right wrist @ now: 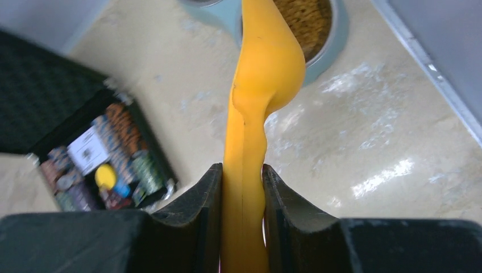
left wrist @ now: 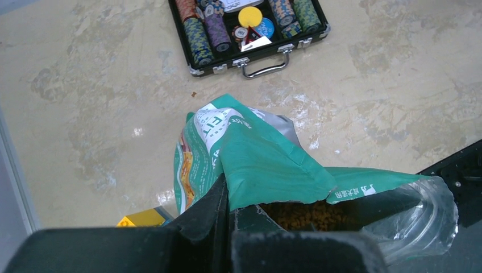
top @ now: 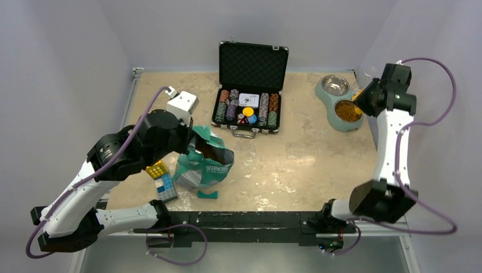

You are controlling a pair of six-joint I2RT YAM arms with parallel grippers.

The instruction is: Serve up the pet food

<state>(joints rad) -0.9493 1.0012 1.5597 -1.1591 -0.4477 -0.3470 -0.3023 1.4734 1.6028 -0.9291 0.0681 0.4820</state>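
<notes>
The left gripper (left wrist: 229,196) pinches the bag (left wrist: 267,165) rim. The right gripper (right wrist: 242,176) pinches a scoop (right wrist: 264,68), food (right wrist: 304,20) in a bowl (right wrist: 338,40) just ahead.

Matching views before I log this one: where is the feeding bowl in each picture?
Top external: bowl at the far right, upper half.
Left wrist: not in it.
Right wrist: bowl at top centre, partly behind the yellow scoop.
Shared landmark: the open chip case, seen in all three views.
</notes>
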